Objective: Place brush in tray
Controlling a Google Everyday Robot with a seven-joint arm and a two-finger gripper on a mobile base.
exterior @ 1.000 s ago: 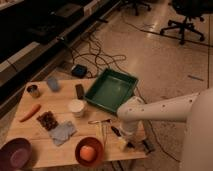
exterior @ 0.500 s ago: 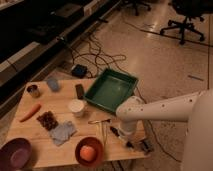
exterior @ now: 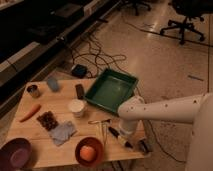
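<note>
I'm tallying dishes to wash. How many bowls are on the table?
2. The purple bowl sits at the table's near-left corner; the orange bowl along the near edge, right of it. The claw is down at the brush, right of the orange bowl. None seem hidden.

light: dim, warm | floor (exterior: 165, 65): pale sheen | shelves (exterior: 30, 30): dark | gripper (exterior: 125, 133): shadowed, low over table (exterior: 55, 152) front-right | focus: soft

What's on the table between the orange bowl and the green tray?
Camera view: the pale T-shaped tool lies between orange bowl and tray. The gripper is down at the brush, right of it.
</note>
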